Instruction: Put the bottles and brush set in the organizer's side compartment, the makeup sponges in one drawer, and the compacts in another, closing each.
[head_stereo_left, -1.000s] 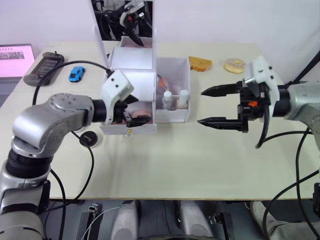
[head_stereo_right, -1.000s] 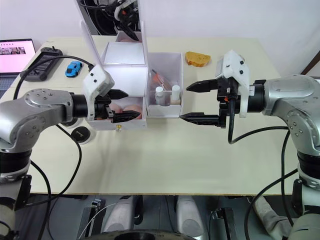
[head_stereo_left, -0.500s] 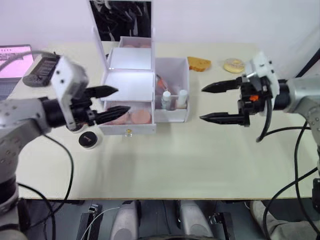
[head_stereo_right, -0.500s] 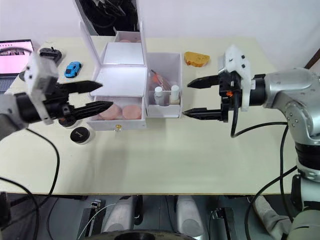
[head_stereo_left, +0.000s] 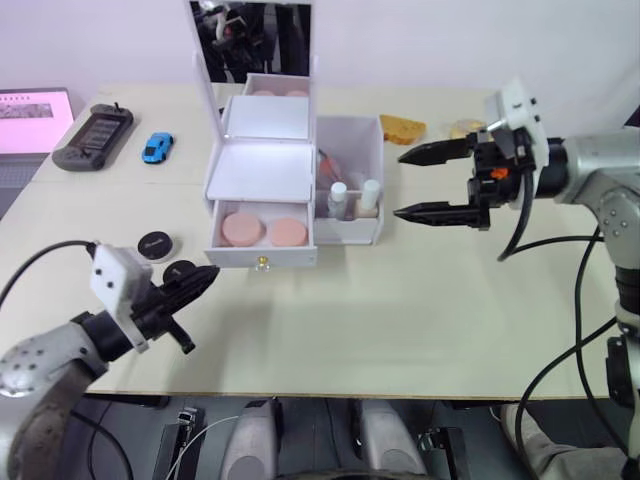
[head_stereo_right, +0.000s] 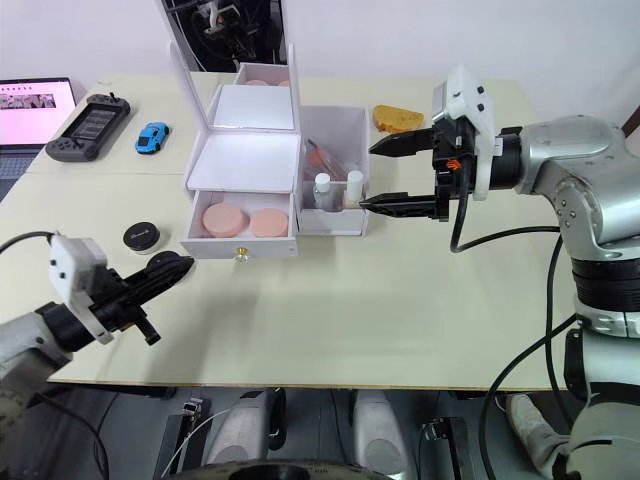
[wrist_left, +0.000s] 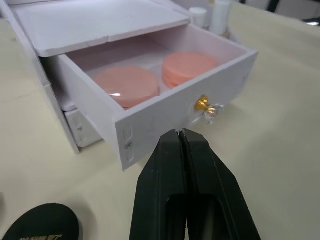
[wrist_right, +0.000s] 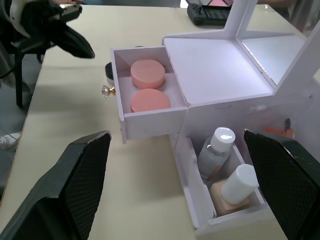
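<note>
The left end effector (wrist_left: 180, 136) has its two black fingers pressed together, pointing at the front panel of the pulled-out drawer (wrist_left: 165, 120). Inside the drawer two pink makeup sponges (wrist_left: 127, 85) lie side by side. A gold knob (wrist_left: 202, 104) sits on the drawer front. Two black compacts rest on the tabletop (wrist_left: 270, 150) at lower left.

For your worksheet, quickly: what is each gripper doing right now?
Left gripper: shut, holding nothing.
Right gripper: open, holding nothing.
</note>
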